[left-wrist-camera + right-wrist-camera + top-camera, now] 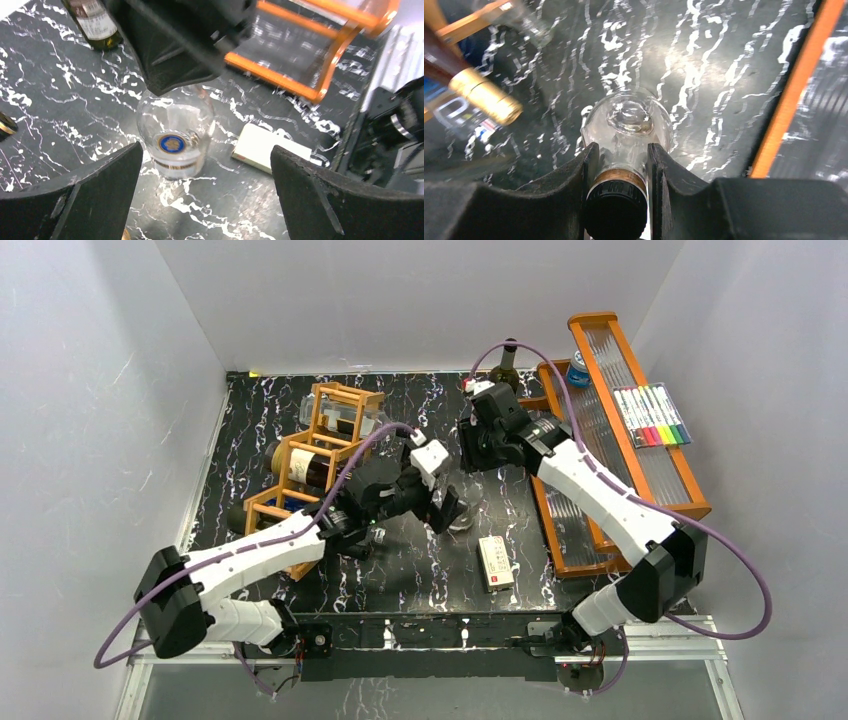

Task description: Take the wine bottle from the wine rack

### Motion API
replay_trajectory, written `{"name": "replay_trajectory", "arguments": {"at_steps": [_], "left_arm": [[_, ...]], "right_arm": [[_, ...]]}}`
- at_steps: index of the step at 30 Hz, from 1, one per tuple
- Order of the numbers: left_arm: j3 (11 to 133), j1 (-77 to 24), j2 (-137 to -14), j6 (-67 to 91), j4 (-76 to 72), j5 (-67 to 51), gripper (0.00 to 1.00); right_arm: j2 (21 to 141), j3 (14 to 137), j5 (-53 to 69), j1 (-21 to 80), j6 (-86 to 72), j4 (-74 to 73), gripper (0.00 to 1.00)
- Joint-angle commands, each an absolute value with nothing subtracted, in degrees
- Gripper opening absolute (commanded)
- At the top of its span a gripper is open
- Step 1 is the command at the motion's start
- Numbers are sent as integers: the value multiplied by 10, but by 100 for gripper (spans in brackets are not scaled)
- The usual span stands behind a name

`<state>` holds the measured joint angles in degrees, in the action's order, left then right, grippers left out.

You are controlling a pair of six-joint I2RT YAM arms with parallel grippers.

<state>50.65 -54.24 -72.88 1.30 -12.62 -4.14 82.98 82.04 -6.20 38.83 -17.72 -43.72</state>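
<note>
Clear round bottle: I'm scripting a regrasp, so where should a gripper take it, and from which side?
Probably the narrow neck under the black cap, from above: the bottle stands neck-up, its round belly looks wide and slick. The right gripper is shut there.

White walls (400, 300) around black, white-veined marble tabletop (420, 570)
</note>
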Motion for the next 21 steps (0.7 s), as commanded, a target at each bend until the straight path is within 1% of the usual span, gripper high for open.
{"name": "replay_trajectory", "arguments": {"at_steps": [1, 9, 11, 13, 18, 21], "left_arm": [[589, -544, -692, 58, -9, -48, 98], [695, -538, -676, 97, 143, 35, 98], [731, -520, -677, 100, 188, 45, 98], [761, -489, -682, 102, 237, 36, 98], [800, -363, -684, 96, 309, -54, 98], [819, -324, -680, 84, 336, -69, 98]], "right_arm": [[840, 914, -136, 358, -155, -405, 0], [890, 976, -156, 281, -133, -394, 0], [904, 986, -158, 263, -130, -384, 0], [920, 997, -156, 246, -127, -371, 0], [956, 1023, -149, 210, -117, -356, 0], [974, 1039, -145, 197, -111, -351, 0]]}}
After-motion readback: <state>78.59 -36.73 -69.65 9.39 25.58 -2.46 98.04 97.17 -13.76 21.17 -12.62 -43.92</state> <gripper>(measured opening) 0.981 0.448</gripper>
